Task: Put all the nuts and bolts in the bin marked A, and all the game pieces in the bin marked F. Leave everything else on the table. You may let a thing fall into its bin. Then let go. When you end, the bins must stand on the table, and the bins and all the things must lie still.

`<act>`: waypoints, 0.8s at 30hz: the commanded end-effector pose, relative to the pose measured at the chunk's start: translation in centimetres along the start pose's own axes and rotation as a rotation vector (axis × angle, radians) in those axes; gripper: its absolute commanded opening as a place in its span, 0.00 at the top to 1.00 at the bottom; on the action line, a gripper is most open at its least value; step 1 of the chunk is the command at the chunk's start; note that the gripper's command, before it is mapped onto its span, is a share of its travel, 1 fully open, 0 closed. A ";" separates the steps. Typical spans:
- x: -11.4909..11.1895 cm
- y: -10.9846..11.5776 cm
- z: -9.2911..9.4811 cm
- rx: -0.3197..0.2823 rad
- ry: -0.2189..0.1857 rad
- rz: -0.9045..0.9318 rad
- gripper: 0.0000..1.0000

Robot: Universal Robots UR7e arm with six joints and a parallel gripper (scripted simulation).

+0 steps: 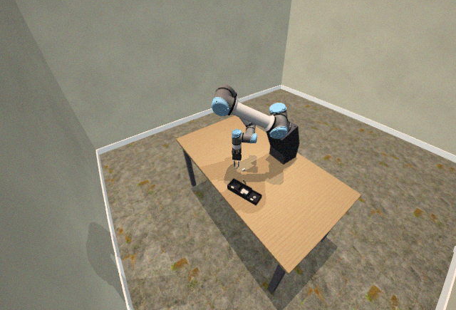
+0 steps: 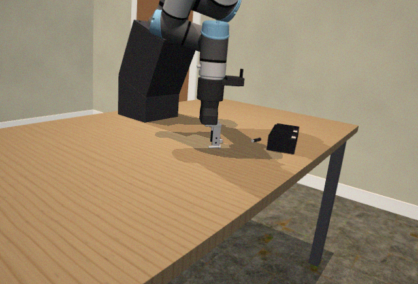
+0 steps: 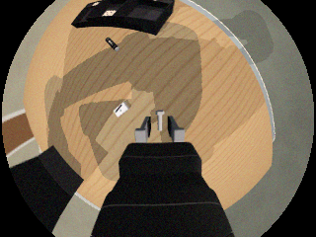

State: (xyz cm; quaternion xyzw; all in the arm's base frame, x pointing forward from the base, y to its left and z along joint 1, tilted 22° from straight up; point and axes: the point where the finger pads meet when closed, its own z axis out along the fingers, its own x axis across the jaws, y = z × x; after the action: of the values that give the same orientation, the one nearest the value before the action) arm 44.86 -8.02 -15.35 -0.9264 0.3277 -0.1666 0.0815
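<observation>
My gripper is down at the table top, open, with a finger on each side of a small grey bolt that lies on the wood; in the wrist view the fingers are not closed on it. A small white piece lies on the table just left of the fingers and also shows in the top view. A small dark battery lies farther off, close to the black bins; it also shows in the exterior view.
The black bins stand side by side in a row near the table's edge, with small light things inside; their letters are too small to read. The robot's black base stands behind the gripper.
</observation>
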 end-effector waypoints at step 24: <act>0.2 0.0 1.5 0.000 0.009 0.000 0.38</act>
State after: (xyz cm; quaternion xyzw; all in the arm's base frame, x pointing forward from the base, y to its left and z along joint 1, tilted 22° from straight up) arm 45.52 -8.05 -16.71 -0.9258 0.3282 -0.1696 0.0804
